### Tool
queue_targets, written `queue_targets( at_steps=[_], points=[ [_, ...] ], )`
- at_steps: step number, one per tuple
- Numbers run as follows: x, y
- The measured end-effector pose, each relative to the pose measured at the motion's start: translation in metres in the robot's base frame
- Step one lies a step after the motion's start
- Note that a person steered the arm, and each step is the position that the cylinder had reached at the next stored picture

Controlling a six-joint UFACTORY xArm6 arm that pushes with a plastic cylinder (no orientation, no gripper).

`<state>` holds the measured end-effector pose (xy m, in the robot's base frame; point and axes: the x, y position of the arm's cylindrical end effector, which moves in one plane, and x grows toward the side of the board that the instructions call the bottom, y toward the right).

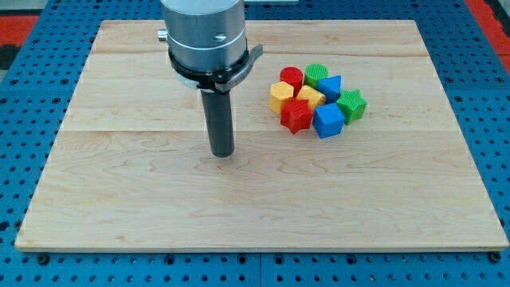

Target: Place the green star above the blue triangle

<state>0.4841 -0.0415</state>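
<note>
- As the picture shows it, the task is not yet done: the board (119,199) is the biggest thing here, a pale wooden top on a blue pegged base, and all the blocks sit in one tight cluster toward the view's upper right.
- The arm comes next, a grey cylinder entering from the view's top, ending in a dark rod; there are no fingers on it, so nothing can be spread, pressed or pinched.
- My tip (222,154) rests on bare wood, well apart from the cluster and to the view's left of it, touching no block.
- The blue cube (327,121) sits at the cluster's lower edge, with the red star (296,116) just beside it on the view's left.
- The blue triangle (330,86) lies in the cluster's upper part, just right of the yellow blocks (295,96) and touching or nearly touching its neighbours.
- The green star (351,104) sits at the cluster's right edge, just below and to the right of the blue triangle, so it is on the wrong side of it.
- Above the triangle, a green block (315,75) and a red cylinder (291,78) stand at the cluster's top; the green one crowds the goal spot.
- What is left, I judge, is everything: reach the star, work it free, and push it round to the triangle's upper side.
</note>
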Motion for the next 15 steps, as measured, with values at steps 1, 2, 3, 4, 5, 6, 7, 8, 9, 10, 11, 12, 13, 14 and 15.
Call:
queue_targets(
  at_steps=[1,2,3,4,5,6,7,8,9,10,11,12,13,14,15],
  points=[
    [0.02,0.051],
    [0.021,0.143],
    [0.007,0.2],
    [-0.024,0.191],
    [-0.06,0.185],
    [-0.09,0.185],
    [-0.123,0.181],
    [-0.156,0.175],
    [-0.178,0.166],
    [-0.191,0.166],
    [-0.218,0.166],
    [-0.236,0.166],
    [-0.237,0.18],
    [-0.257,0.185],
    [-0.292,0.184]
  ],
)
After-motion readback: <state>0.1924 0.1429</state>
